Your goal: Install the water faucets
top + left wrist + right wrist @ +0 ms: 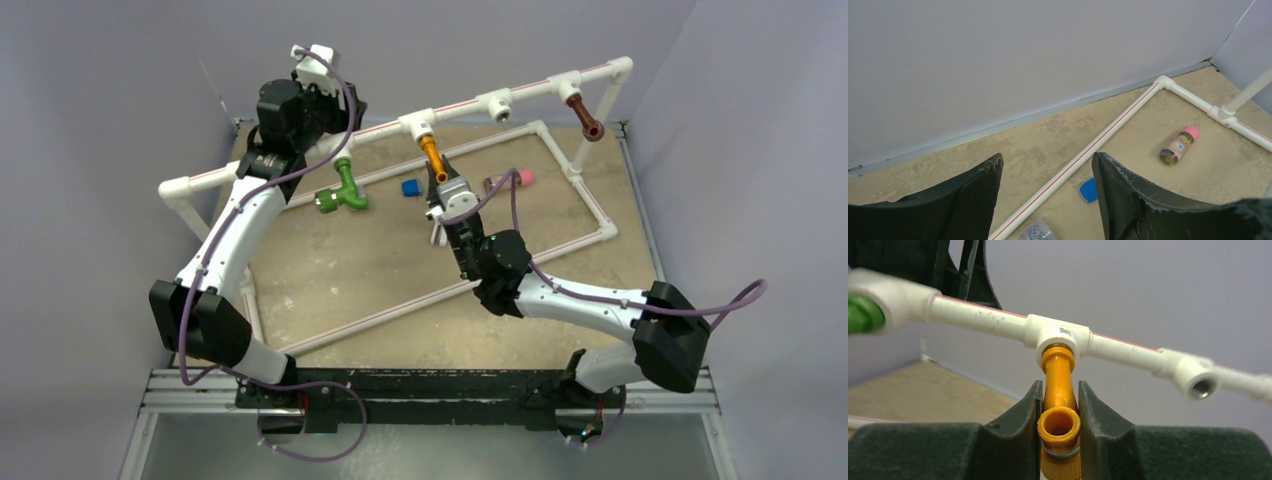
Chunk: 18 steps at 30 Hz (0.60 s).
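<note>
My right gripper (446, 192) is shut on the orange faucet (432, 155), whose far end sits in the middle white tee socket (418, 125) of the raised pipe rail. In the right wrist view both fingers clamp the orange faucet (1059, 390) under that tee (1058, 335). The green faucet (342, 188) hangs from the rail's left tee and shows blurred in the right wrist view (862, 315). The dark brown faucet (588, 118) hangs from the right tee. My left gripper (1045, 160) is open and empty, raised behind the rail at the back left (338, 100).
One rail tee socket (497, 103) between orange and brown holds nothing (1198, 382). A pink-and-brown cylinder (1178, 146), a small blue piece (1089, 190) and a clear packet (1035, 232) lie on the table inside the floor pipe frame (1108, 132). Walls stand close behind and to the right.
</note>
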Each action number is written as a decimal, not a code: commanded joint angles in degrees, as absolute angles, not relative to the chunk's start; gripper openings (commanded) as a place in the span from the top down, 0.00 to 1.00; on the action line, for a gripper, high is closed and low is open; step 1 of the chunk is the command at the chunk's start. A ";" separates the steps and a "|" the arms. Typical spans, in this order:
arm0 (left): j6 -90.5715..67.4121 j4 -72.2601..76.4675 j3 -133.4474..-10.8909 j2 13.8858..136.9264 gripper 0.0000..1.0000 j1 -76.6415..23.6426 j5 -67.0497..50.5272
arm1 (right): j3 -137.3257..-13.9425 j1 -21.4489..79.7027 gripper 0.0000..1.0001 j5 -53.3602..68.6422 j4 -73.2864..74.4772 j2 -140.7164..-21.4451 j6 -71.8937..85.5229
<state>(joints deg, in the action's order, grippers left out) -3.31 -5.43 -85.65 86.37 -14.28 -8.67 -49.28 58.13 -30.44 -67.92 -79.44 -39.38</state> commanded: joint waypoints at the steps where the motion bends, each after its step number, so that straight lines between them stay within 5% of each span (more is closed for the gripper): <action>1: -2.46 -14.73 -81.91 90.35 0.35 -15.47 -10.19 | -50.76 57.54 1.00 -33.45 -66.47 -79.28 -4.77; 6: -2.55 -14.79 -81.91 90.36 0.35 -15.47 -10.28 | -49.49 57.50 1.00 -32.86 -66.51 -78.47 27.11; 18: -2.81 -14.78 -81.91 89.88 0.35 -15.47 -10.94 | -49.18 57.54 1.00 -32.08 -63.22 -77.83 70.83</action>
<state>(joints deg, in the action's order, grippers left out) -3.36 -5.08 -85.67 86.37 -14.04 -8.75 -49.10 56.47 -40.60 -62.83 -77.58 43.79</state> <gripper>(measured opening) 0.647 0.293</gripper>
